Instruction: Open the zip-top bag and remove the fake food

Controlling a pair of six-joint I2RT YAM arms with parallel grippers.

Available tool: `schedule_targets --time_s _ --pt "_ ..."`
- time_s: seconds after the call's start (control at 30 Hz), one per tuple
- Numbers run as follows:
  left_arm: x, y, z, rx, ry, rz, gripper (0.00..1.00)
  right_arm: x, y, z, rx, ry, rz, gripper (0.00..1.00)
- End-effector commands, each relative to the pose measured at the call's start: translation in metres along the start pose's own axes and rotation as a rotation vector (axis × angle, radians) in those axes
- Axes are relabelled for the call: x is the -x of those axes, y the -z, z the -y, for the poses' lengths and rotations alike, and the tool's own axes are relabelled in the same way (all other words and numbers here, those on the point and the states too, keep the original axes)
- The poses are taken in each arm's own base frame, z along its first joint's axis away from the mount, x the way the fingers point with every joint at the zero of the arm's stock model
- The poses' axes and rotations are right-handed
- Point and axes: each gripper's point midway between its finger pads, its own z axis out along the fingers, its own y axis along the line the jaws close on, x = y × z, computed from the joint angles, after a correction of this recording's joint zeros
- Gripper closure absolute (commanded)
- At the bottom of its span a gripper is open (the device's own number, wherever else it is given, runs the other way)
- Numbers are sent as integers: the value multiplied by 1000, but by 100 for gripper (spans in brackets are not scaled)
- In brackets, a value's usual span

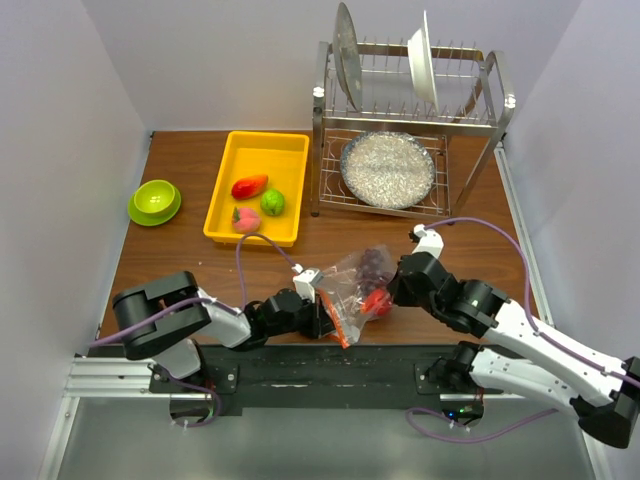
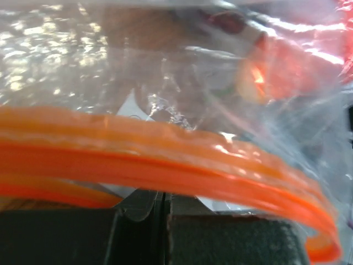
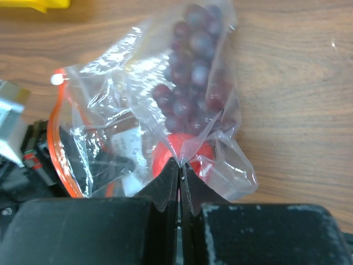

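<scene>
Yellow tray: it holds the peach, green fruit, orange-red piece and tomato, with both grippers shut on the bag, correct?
Not the tomato: the right wrist view shows it inside the zip-top bag, below the grapes. The yellow tray holds only the peach, green fruit and orange-red piece. The left gripper and right gripper are both shut on the bag.

The clear, crinkled zip-top bag (image 1: 348,292) lies near and central, its orange zip strip (image 1: 335,320) at its left end, with a dark purple grape bunch (image 1: 375,262) and a red tomato (image 1: 377,300) inside. Far left lie an orange-red elongated piece (image 1: 249,186), a green round fruit (image 1: 272,202) and a pink peach (image 1: 246,219).
</scene>
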Motion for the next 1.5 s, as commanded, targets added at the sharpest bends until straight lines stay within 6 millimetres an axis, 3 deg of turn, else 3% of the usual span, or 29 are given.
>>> schedule_targets --time_s 0.0,0.13,0.2,0.27,0.33,0.5,0.63,0.73,0.8,0.9,0.93,0.97,1.03,1.07,1.13,1.23,1.47 --pt "2 3 -18 101 7 26 100 13 4 -10 26 -2 34 100" --pt "16 5 -11 99 -34 57 100 4 -1 -8 21 -5 8 100" --pt "21 6 -3 66 -79 69 92 1 -3 -9 32 14 0 99" --pt "32 7 11 10 -142 100 75 0 -1 -17 71 28 -21 93" --pt "38 6 20 -18 -190 108 65 5 1 -32 138 22 -7 92" --pt "51 -2 44 -110 -299 135 54 7 4 -31 123 33 -12 92" --pt "54 -6 47 -135 -329 163 38 6 6 -19 91 29 2 91" --pt "54 -9 49 -164 -373 179 35 0 4 -15 89 20 -9 92" --pt "56 -7 56 -206 -388 201 37 -7 -1 -5 43 6 -20 93" --pt "56 -7 57 -218 -368 209 50 -27 -6 21 -63 -1 -66 93" --pt "53 -9 55 -214 -362 200 58 -35 -8 33 -105 3 -75 89" --pt "53 -10 54 -207 -345 197 66 -38 -8 37 -119 -18 -73 79" --pt "52 -11 49 -184 -319 198 86 -38 -6 45 -130 -34 -54 66" --pt "50 -11 46 -172 -298 189 90 -38 -4 45 -124 -40 -52 57" --pt "50 -13 41 -144 -272 187 100 -31 4 42 -104 -50 -36 53" --pt "44 -15 33 -118 -243 167 100 -19 12 31 -67 -45 -26 48" --pt "36 -12 26 -106 -218 151 100 -33 3 6 -33 18 -90 48"
